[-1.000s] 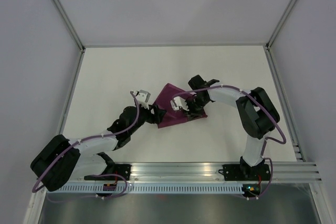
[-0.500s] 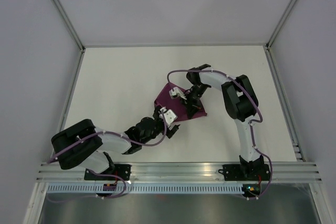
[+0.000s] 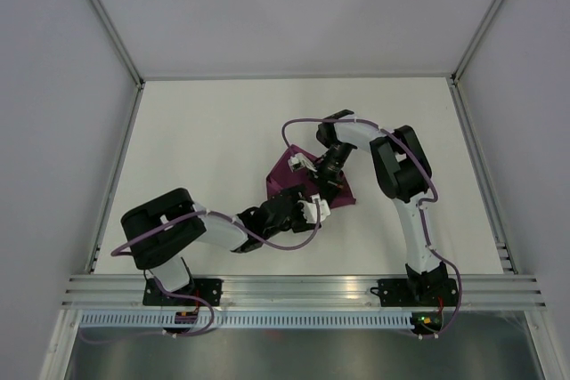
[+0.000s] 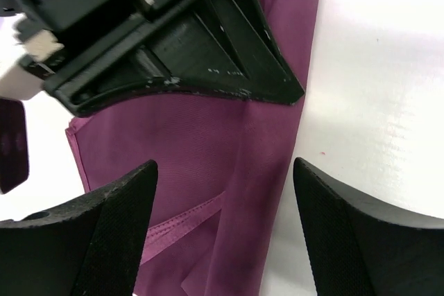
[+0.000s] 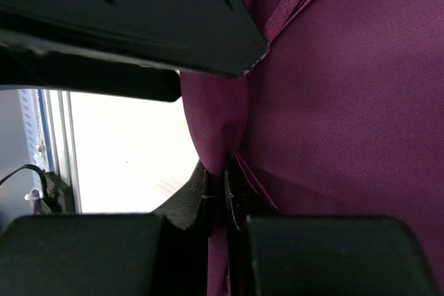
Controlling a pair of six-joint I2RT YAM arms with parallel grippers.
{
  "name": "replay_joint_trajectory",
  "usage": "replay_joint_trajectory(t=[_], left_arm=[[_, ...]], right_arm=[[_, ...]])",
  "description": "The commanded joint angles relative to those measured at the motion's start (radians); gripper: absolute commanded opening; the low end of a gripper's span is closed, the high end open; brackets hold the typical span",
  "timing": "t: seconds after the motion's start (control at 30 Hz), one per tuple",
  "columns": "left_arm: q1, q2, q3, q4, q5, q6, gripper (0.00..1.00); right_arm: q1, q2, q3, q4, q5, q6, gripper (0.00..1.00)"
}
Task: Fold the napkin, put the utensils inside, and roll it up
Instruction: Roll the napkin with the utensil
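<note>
The dark magenta napkin [image 3: 281, 179] lies bunched and partly folded at the middle of the white table. My right gripper [image 3: 323, 182] comes down on it from the far right. In the right wrist view that gripper [image 5: 225, 186] is shut on a pinched fold of the napkin [image 5: 347, 102]. My left gripper [image 3: 308, 200] reaches in from the near left. Seen from its own wrist, the left gripper [image 4: 223, 171] is open and straddles the napkin's long edge [image 4: 208, 157], with nothing between the fingers [image 4: 104, 240]. The right gripper's black body [image 4: 173, 46] hangs just beyond. The utensils are out of view.
The white table [image 3: 205, 140] is walled in by white panels on three sides. An aluminium rail [image 3: 303, 289] carrying both arm bases runs along the near edge. The left arm's elbow [image 3: 165, 224] sits low at the near left.
My left arm has swung from the napkin's left side round to its near edge, staying open. The right gripper has kept its pinch and drawn back a little over the cloth.
</note>
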Motion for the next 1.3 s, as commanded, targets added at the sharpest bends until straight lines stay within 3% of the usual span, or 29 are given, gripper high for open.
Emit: replay_joint_trajectory(t=[0.0, 0.13, 0.5, 0.63, 0.8, 0.83, 0.93, 0.97, 1.07, 1.27], left_arm=[[-0.003, 0.017, 0.044, -0.059, 0.040, 0.060, 0.81], [-0.004, 0.029, 0.070, -0.122, 0.069, 0.006, 0.70], [0.016, 0.088, 0.051, -0.038, 0.087, -0.161, 0.50], [0.031, 0.091, 0.037, -0.013, 0.098, -0.231, 0.38], [0.062, 0.097, 0.033, -0.029, 0.161, -0.310, 0.16], [0.069, 0.097, 0.033, -0.030, 0.169, -0.340, 0.05], [0.109, 0.098, 0.018, -0.018, 0.247, -0.392, 0.02], [0.118, 0.097, 0.011, -0.009, 0.265, -0.405, 0.02], [0.163, 0.101, -0.001, -0.007, 0.353, -0.463, 0.02], [0.207, 0.132, 0.031, -0.084, 0.495, -0.535, 0.02]], right_arm=[[0.002, 0.077, 0.006, 0.075, 0.114, -0.037, 0.01], [0.002, 0.085, 0.018, 0.066, 0.112, -0.035, 0.01], [0.002, 0.096, 0.029, 0.060, 0.115, -0.028, 0.01], [0.002, 0.096, 0.031, 0.060, 0.112, -0.026, 0.01], [0.002, 0.091, 0.026, 0.072, 0.108, -0.015, 0.02], [0.002, 0.088, 0.023, 0.081, 0.106, -0.008, 0.03], [0.000, 0.062, 0.002, 0.109, 0.083, 0.015, 0.18], [-0.002, 0.042, 0.001, 0.112, 0.072, 0.021, 0.28], [-0.012, -0.030, -0.008, 0.132, 0.016, 0.037, 0.40], [-0.073, -0.203, -0.038, 0.260, -0.035, 0.120, 0.50]])
